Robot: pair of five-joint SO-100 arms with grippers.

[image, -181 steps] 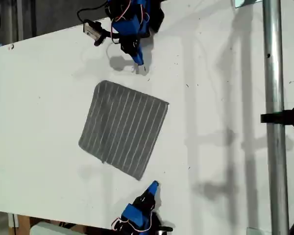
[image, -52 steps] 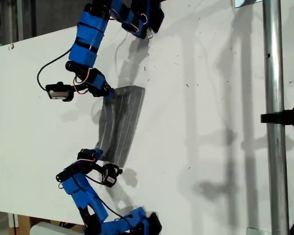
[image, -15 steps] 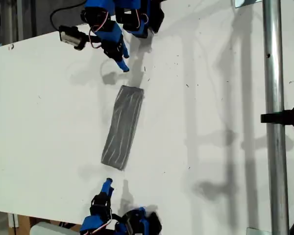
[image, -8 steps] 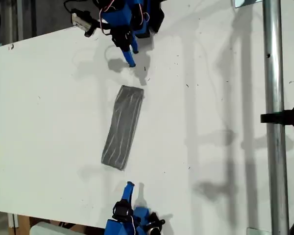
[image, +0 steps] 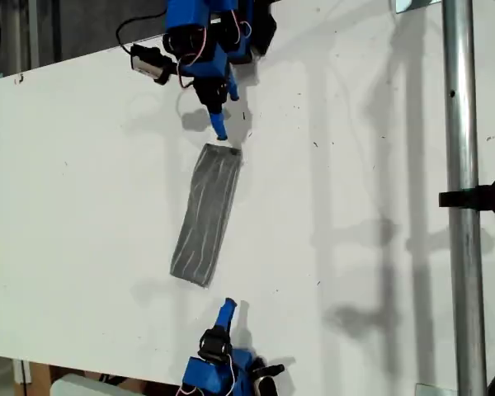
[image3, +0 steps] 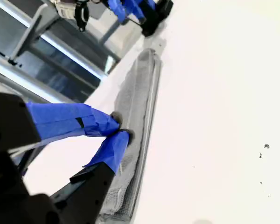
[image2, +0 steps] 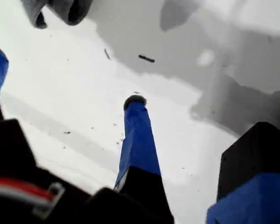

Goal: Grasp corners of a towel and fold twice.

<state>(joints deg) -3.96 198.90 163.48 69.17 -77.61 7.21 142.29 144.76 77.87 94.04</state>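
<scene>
Towel [image: 207,214] is now a narrow strip folded once at the middle of the surface [image: 82,165], and my open first gripper [image: 221,132] has returned to its 12 o'clock end while my closed, empty second gripper [image: 226,309] waits at 6 o'clock, so the second fold remains.

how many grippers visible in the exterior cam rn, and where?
2. My first gripper is at the exterior view's top, just above the towel. My second gripper is at the exterior view's bottom, below the towel's other end. None appear hidden.
</scene>
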